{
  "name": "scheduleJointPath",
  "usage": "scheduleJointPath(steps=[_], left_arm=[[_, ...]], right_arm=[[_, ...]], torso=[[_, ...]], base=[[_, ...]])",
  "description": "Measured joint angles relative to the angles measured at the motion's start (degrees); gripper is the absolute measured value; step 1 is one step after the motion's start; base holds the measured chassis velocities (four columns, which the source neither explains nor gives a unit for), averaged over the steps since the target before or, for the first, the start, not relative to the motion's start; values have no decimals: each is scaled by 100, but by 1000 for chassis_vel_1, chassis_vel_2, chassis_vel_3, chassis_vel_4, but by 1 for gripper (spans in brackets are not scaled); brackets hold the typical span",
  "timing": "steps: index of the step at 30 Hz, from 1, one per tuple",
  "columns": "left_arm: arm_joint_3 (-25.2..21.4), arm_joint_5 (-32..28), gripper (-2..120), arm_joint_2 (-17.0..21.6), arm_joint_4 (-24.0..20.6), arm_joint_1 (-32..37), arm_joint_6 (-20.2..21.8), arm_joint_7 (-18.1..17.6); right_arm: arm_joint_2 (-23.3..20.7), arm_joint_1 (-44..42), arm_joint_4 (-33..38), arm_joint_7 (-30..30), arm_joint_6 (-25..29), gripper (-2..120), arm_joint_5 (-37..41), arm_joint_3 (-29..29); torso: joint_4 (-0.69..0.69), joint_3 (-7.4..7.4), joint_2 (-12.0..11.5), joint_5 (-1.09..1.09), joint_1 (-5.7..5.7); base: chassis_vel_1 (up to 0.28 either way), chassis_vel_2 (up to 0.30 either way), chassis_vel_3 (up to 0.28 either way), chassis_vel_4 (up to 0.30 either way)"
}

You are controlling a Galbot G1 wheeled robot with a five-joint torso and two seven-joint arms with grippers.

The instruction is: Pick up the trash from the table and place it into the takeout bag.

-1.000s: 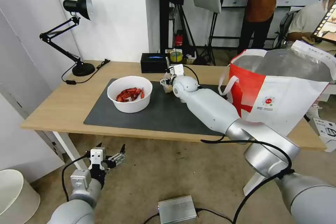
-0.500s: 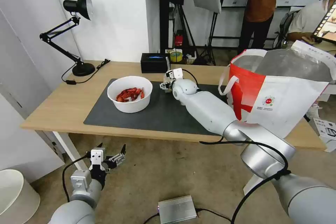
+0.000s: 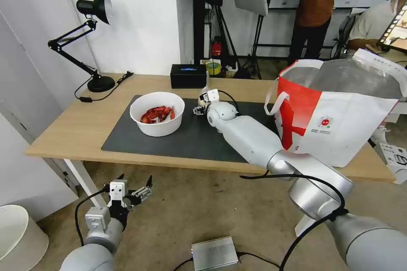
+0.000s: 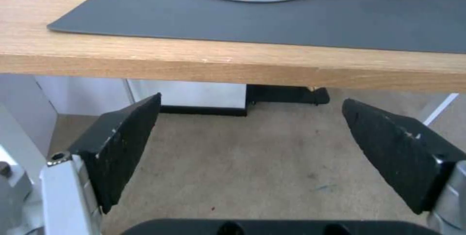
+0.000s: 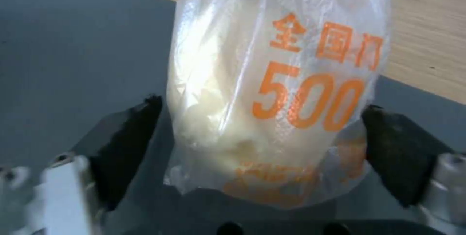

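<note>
Small clear bag [image 5: 272,93] with orange print is bracketed by the right pincer [image 5: 262,155] over the dark mat [image 3: 190,135], pads beside both sides; firm pinch not confirmed, lift not judged done. White bowl of crayfish shells [image 3: 157,113] is left on the mat, untouched. Takeout bag [image 3: 339,110] stands open at the surface's [image 3: 72,131] right end; contents are hidden. Clamshell and tissue are not made out. Left pincer [image 4: 252,155] is parked wide open, below the surface edge.
</note>
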Motion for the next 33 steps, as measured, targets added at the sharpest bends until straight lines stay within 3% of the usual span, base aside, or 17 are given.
scheduleJointPath(steps=[11, 22, 25, 26, 33], left_arm=[[23, 45, 100, -7, -6, 16, 0, -2], [27, 73, 100, -8, -20, 23, 0, -8], [27, 86, 100, -9, -44, 38, -2, -12], [27, 86, 100, -9, -44, 38, -2, -12], [18, 107, 100, -15, -146, 95, -6, -21]], right_arm=[[-4, -24, 14, 112, 141, 47, 11, 23], [-231, -33, 576, 431, 179, 13, 244, 3], [-530, -32, 1269, 778, 69, 5, 528, -13], [-530, -32, 1269, 778, 69, 5, 528, -13], [-1297, -99, 2990, 1767, -496, 4, 1292, -139]], torso=[[0, 0, 0, 0, 0], [0, 0, 0, 0, 0], [1, 0, 0, 1, 0], [1, 0, 0, 1, 0], [0, 0, 0, 1, 0]], base=[[0, 0, 0, 0], [0, 0, 0, 0], [0, 0, 0, 0], [0, 0, 0, 0], [0, 0, 0, 0]])
